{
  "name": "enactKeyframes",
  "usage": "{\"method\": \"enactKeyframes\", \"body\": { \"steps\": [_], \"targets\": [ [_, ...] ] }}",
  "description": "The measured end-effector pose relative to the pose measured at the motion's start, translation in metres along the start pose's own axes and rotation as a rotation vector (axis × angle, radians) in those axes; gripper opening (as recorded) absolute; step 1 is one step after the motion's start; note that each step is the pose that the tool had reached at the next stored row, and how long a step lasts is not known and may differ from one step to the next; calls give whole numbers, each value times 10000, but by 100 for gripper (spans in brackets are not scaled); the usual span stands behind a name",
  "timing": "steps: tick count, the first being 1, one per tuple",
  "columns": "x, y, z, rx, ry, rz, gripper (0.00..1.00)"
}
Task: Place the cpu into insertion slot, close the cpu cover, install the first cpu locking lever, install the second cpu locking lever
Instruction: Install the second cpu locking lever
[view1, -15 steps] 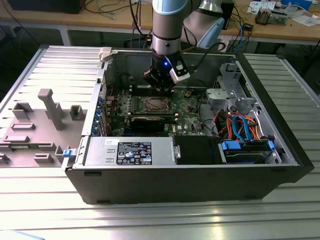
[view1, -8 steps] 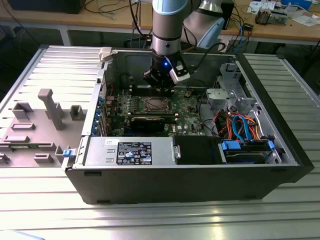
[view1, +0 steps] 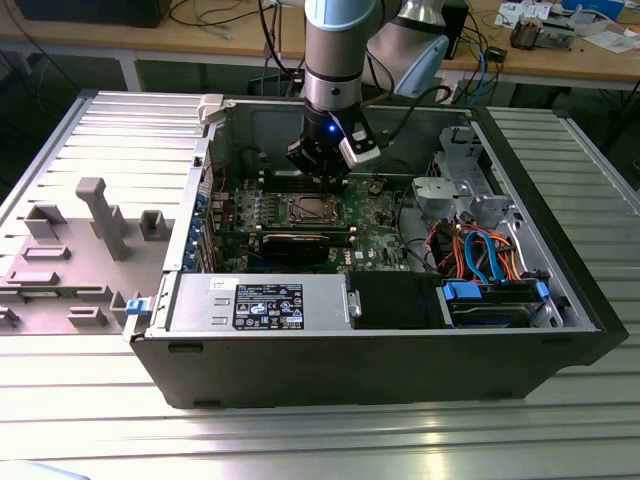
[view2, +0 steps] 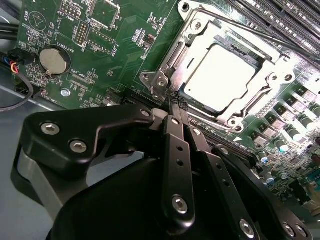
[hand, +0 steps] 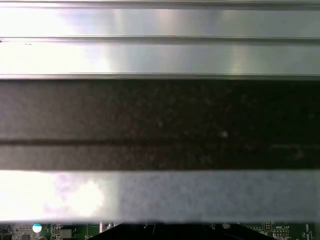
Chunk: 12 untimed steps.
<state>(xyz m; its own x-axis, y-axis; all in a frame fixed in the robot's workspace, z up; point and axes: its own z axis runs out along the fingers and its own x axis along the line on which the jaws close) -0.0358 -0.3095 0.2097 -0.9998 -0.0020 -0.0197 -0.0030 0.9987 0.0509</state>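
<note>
Now our gripper (view2: 173, 102), fingers together, touches the closed cpu cover (view2: 200, 35) over the cpu (view2: 220, 72) in its insertion slot (view1: 306, 208); slipping sideways could scrape the board.

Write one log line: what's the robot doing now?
gripper: shut, empty, at socket corner | cpu: seated | cpu cover: closed

Open PC case (view1: 560, 300) sits on a ribbed metal bench (view1: 300, 440). Inside: green board (view1: 380, 240), power supply (view1: 255, 305), orange and blue cables (view1: 480, 250). Grey plastic tray (view1: 70, 260) lies just beside the case, coin battery (view2: 54, 60) on the board.
</note>
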Motion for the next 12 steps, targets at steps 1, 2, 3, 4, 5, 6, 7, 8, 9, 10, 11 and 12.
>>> {"method": "enactKeyframes", "body": {
  "steps": [1,2,3,4,5,6,7,8,9,10,11,12],
  "targets": [
    [0,-2,0,0,0,0,11],
    [0,-7,-1,2,1,-1,11],
    [0,-9,0,0,0,0,11],
    [0,-17,-1,3,0,-1,11],
    [0,-25,-1,3,0,0,11],
    [0,-30,-1,2,-1,0,11],
    [0,-36,-2,2,-1,0,11],
    [1,-38,-2,2,-1,2,11],
    [2,-40,-4,5,0,2,11],
    [4,-41,-7,5,0,0,11],
    [5,-41,-12,8,-1,-2,11],
    [6,-41,-21,17,-1,-3,11]
  ]
}}
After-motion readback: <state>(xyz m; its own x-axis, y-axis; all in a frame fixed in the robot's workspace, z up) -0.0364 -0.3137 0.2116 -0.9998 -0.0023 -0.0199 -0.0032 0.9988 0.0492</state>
